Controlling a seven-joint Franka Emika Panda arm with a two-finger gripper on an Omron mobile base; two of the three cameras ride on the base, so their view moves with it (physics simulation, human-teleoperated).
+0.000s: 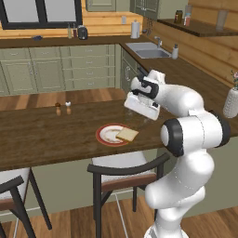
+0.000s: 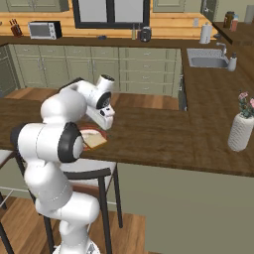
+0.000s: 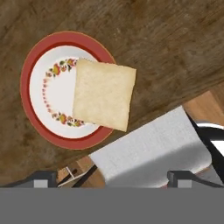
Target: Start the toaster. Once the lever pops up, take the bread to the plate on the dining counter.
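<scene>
Pincer [image 3: 112, 175] spread wide, holding nothing — below it, bread [image 3: 104, 94] lies half across the plate [image 3: 33, 65].

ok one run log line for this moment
bread: flat on plate, one edge overhanging rim | gripper: open, empty, above | dining counter: holds plate

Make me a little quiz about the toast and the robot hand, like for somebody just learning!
1. True or false: the bread lies fully inside the plate.
2. What is the gripper doing? A) squeezing the bread B) open above it C) holding the plate
3. Fill in: the plate sits on the dining ____.

Key:
1. False; the slice lies partly on the plate and sticks out over the rim on one side.
2. B
3. counter
</scene>
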